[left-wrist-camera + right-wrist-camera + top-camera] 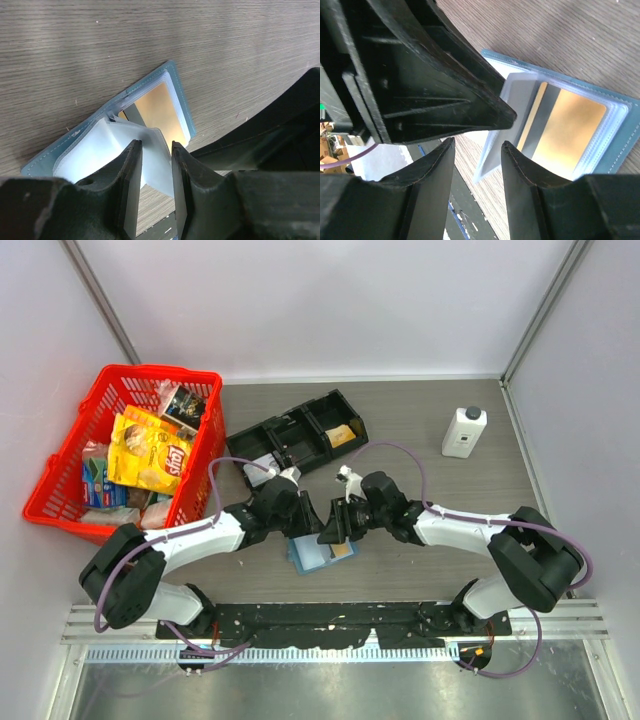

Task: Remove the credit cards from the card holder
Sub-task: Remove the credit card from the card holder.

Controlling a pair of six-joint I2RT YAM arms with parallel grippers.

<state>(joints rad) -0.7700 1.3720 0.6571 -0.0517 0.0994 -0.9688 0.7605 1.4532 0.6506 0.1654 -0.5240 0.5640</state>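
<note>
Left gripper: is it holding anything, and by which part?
The left gripper holds nothing yet; it is closing on a clear sleeve of the open card holder at its free edge. The right gripper holds nothing.

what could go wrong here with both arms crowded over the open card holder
1. The left tool appears about to pinch a clear plastic sleeve, not a card, so pulling could tear the sleeve or drag the whole card holder across the table.
2. The gold card sits inside a sleeve pocket; the open right tool may miss its edge.
3. Both tools nearly touch, so they might collide.
</note>
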